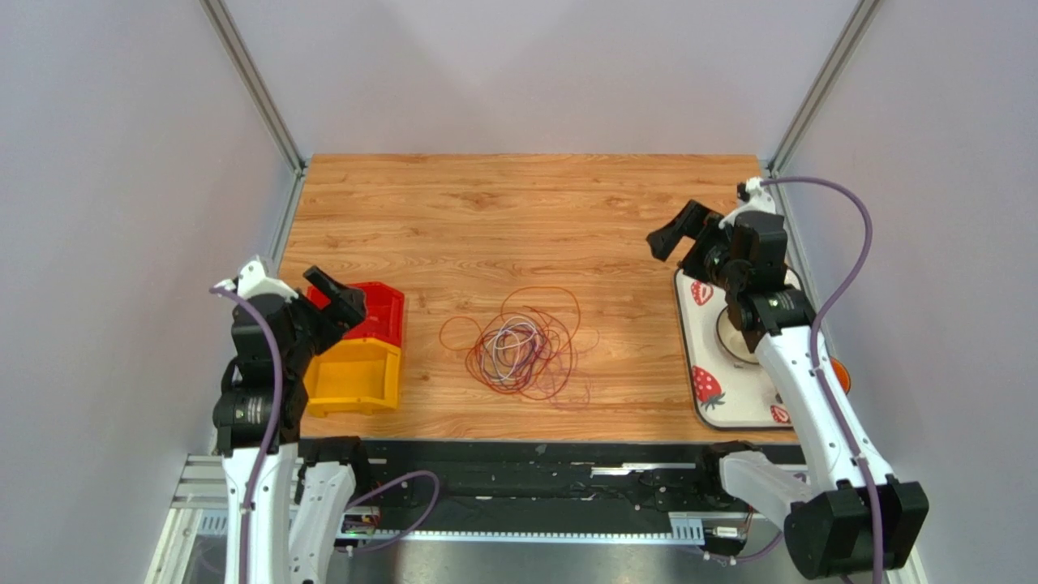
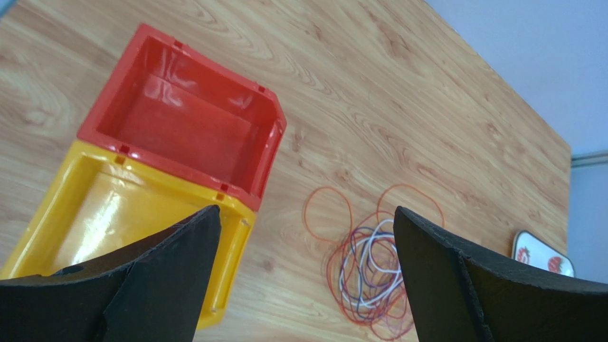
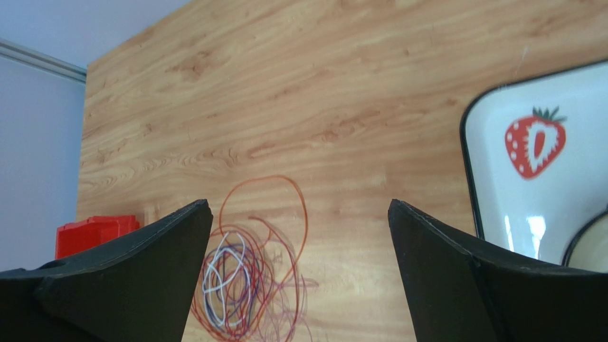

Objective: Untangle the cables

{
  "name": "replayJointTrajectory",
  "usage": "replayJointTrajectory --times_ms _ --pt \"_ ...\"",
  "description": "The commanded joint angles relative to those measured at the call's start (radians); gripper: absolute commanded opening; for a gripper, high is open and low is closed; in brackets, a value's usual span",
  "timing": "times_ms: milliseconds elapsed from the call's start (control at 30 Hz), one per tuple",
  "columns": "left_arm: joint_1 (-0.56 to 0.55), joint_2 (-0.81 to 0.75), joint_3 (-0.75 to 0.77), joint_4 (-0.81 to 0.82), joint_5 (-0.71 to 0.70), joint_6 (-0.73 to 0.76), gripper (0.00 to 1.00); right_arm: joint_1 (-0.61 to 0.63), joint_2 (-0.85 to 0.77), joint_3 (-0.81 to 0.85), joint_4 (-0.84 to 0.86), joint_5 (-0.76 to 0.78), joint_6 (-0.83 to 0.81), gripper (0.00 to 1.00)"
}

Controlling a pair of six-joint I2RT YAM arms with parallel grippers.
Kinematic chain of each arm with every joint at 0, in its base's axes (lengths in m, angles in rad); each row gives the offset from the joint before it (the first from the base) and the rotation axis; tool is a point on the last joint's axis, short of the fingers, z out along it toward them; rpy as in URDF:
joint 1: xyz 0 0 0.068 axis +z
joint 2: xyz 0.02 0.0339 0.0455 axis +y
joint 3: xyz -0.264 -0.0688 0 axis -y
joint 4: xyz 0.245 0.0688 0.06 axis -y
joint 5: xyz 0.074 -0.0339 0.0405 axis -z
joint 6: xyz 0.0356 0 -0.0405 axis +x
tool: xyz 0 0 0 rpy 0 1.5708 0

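orange, purple, white cables (image 1: 524, 353) between the bins and the tray, likely light, limp, snag-prone; pinch an outer loop. left gripper (image 1: 339, 292), right gripper (image 1: 680, 243) — both spread, empty.

Wooden table (image 1: 487, 219): cables (image 1: 524, 353) centre; red bin (image 1: 380, 310), yellow bin (image 1: 353, 375) left; tray (image 1: 697, 343) right.

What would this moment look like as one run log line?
stage: not started | cables: tangled heap | left gripper: open, over bins | right gripper: open, beside tray | contact: none
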Motion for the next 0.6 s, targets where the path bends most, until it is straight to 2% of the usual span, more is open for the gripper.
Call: replayJointTrajectory --times_ms 0,67,100,133,167,200,267,300,333,400,467,567 --pt "0.005 -0.062 -0.058 0.022 0.119 -0.036 0.99 0.007 -0.144 -0.022 -0.057 -0.033 0.076 1.00" --pt "0.005 -0.041 -0.074 0.020 0.125 -0.034 0.99 0.056 -0.148 0.030 -0.137 -0.061 -0.010 0.99" --pt "0.005 -0.024 -0.072 0.013 0.140 -0.019 0.99 0.097 -0.129 0.080 -0.213 0.040 0.005 0.99" --pt "0.005 0.016 -0.072 0.013 0.156 -0.010 0.98 0.137 -0.072 0.179 -0.390 0.155 0.016 0.99" --pt "0.005 0.041 -0.072 0.015 0.170 -0.004 0.97 0.226 -0.047 0.221 -0.448 0.276 0.002 0.99" --pt "0.004 0.062 -0.071 0.016 0.205 0.018 0.91 0.271 -0.025 0.249 -0.526 0.335 0.005 0.99" --pt "-0.016 0.113 -0.071 0.021 0.228 0.036 0.89 0.399 0.031 0.310 -0.580 0.477 0.025 1.00" --pt "-0.036 0.125 -0.066 0.020 0.226 0.052 0.89 0.427 0.045 0.318 -0.601 0.493 0.037 1.00" --pt "-0.064 0.143 -0.060 0.021 0.211 0.058 0.89 0.443 0.056 0.315 -0.596 0.495 0.053 1.00" --pt "-0.189 0.160 -0.037 0.021 0.135 0.067 0.92 0.437 0.059 0.237 -0.538 0.509 0.169 1.00" --pt "-0.327 0.191 -0.026 0.018 0.070 0.067 0.92 0.394 0.046 0.146 -0.488 0.348 0.172 1.00" --pt "-0.474 0.252 -0.014 0.016 0.015 0.047 0.92 0.398 0.009 0.059 -0.355 0.231 0.171 0.99"
